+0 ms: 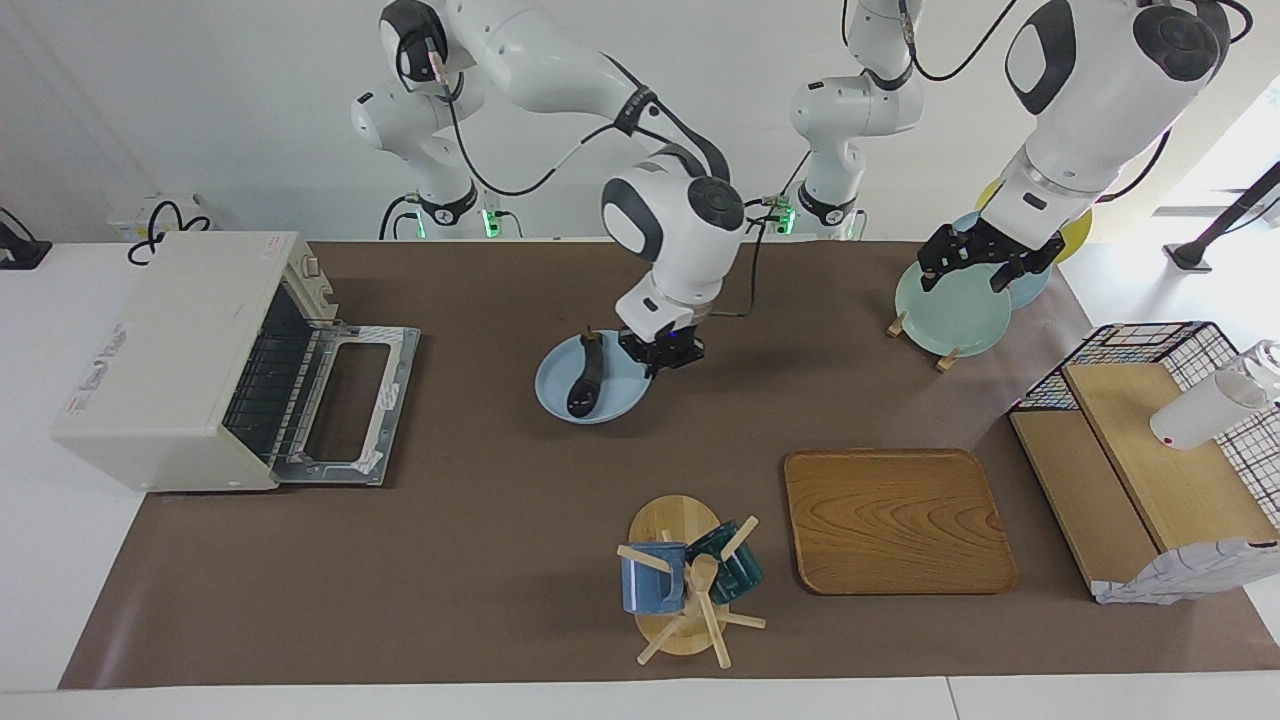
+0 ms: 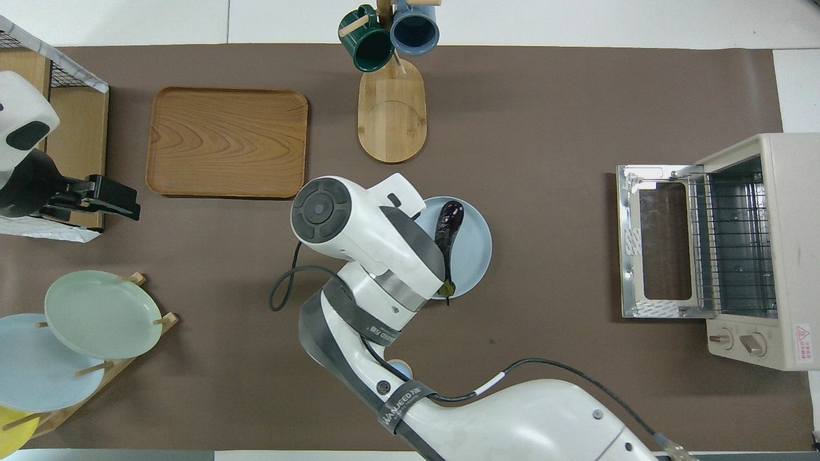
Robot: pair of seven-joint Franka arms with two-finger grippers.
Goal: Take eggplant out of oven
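Stretching across a long white table (image 1: 40, 560): a matte brown rectangular mat (image 1: 500, 560). Rising at the robots' end: a plain white wall (image 1: 200, 110). Pouring in past the left arm's end: bright daylight.

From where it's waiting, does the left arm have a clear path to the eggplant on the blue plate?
Probably not. The left hand waits open near the green plate at its own end, and the right hand, shut on the blue plate's rim, crowds the side of the eggplant it would approach from.
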